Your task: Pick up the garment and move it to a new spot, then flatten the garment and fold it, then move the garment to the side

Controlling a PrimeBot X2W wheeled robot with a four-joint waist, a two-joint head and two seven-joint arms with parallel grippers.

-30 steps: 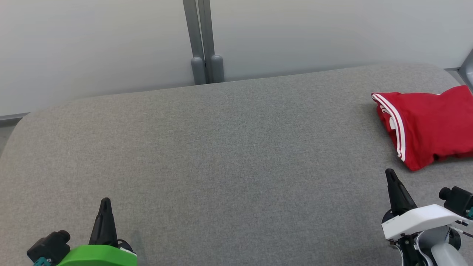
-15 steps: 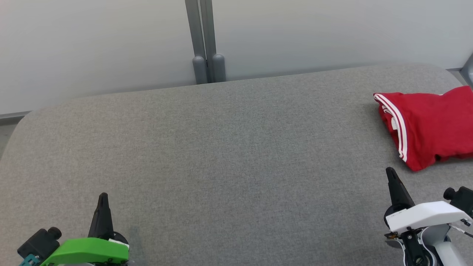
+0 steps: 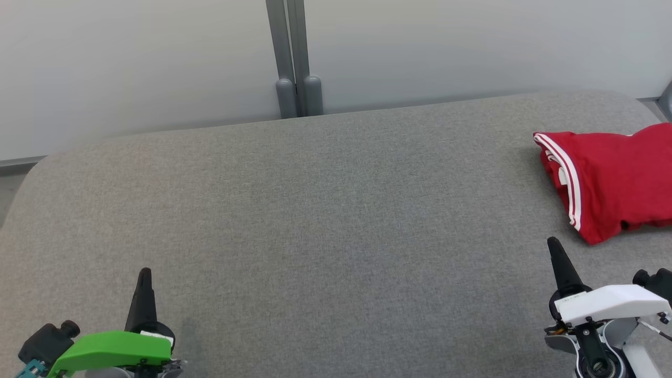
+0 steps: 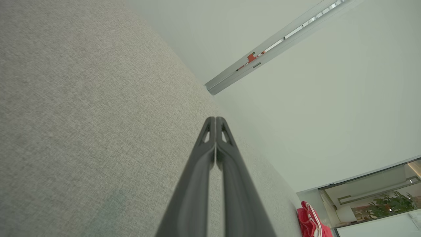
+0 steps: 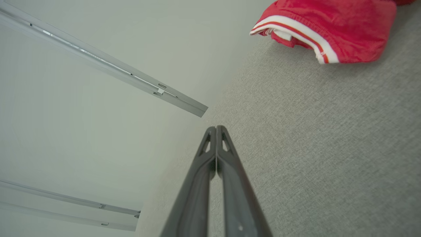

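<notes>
The red garment [image 3: 611, 178] lies folded at the desk's [image 3: 315, 210] right edge. The left gripper [image 3: 144, 273] and right gripper [image 3: 552, 242] are pinched together, empty.

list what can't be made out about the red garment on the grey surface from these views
Head view: the red garment runs off the right edge, so its full outline and type stay unknown.
Left wrist view: it is a small sliver at the bottom right corner, cut by the bottom edge.
Right wrist view: the top edge cuts it; its upper layer hides the folds beneath.
</notes>
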